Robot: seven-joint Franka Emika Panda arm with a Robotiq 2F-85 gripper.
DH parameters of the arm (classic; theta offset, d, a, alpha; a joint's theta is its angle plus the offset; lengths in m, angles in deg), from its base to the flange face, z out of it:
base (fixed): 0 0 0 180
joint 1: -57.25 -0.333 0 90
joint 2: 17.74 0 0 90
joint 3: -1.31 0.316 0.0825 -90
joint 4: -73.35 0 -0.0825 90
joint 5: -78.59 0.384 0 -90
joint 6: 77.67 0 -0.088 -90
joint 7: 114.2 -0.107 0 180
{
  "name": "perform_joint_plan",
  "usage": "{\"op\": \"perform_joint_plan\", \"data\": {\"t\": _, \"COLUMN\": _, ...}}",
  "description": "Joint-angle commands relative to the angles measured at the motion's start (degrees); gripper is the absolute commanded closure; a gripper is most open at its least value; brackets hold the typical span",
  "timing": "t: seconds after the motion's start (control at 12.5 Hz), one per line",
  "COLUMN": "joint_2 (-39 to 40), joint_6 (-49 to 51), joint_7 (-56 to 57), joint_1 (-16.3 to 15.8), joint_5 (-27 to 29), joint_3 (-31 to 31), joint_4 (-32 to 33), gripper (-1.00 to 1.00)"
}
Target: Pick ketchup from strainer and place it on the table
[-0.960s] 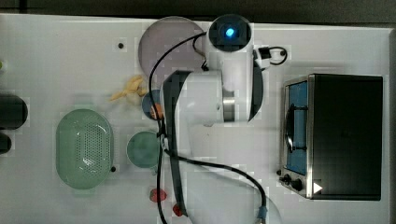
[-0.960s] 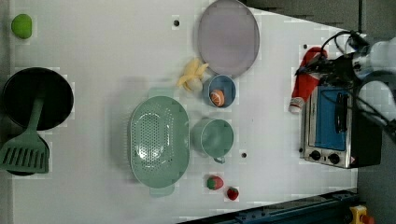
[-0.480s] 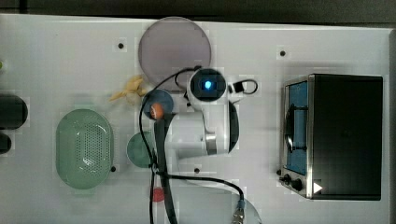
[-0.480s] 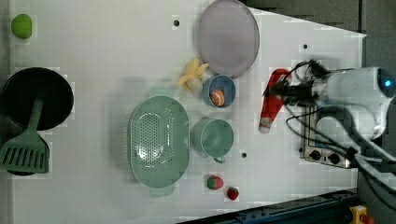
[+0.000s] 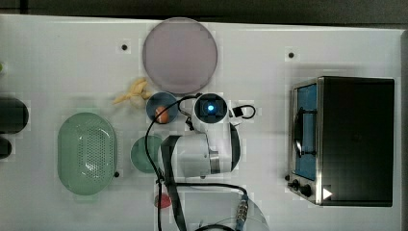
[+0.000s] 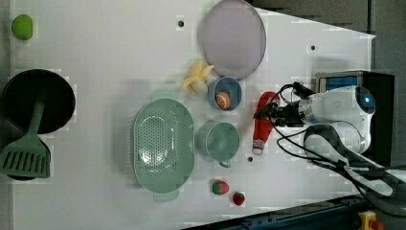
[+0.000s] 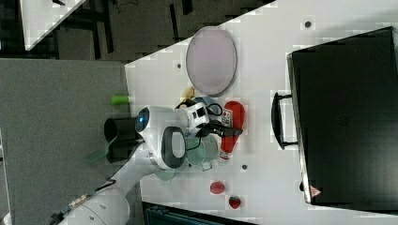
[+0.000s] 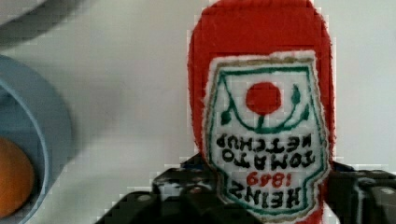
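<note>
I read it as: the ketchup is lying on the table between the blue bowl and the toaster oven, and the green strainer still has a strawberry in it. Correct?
Not quite. The strainer is empty in the left view; both strawberries lie on the table beyond the green cup. The rest holds: the ketchup lies on the table between the blue bowl and the toaster oven, at the gripper.

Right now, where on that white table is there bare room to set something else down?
Roomiest: the table stretch between the green ball and grey plate. Crowded: around the strainer, cup, blue bowl and ketchup.
</note>
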Motion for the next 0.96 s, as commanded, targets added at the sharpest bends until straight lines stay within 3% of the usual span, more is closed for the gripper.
{"op": "perform_joint_plan", "data": {"t": 0.08, "joint_2": -2.1, "joint_6": -1.4, "joint_7": 1.7, "joint_1": 0.9, "joint_5": 0.2, "joint_3": 0.0, "joint_4": -2.0, "gripper": -0.90}}
{"op": "perform_joint_plan", "data": {"t": 0.16, "joint_2": -3.5, "joint_6": -1.4, "joint_7": 1.7, "joint_1": 0.9, "joint_5": 0.2, "joint_3": 0.2, "joint_4": -3.0, "gripper": -1.00}}
{"op": "perform_joint_plan", "data": {"t": 0.48, "joint_2": -10.5, "joint_6": 3.0, "joint_7": 1.4, "joint_1": 0.8, "joint_5": 0.4, "joint_3": 0.8, "joint_4": -9.3, "gripper": -1.00}}
{"op": "perform_joint_plan", "data": {"t": 0.96, "joint_2": -13.3, "joint_6": 23.7, "joint_7": -4.2, "joint_1": 0.6, "joint_5": 2.1, "joint_3": 0.9, "joint_4": -25.6, "gripper": -1.00}}
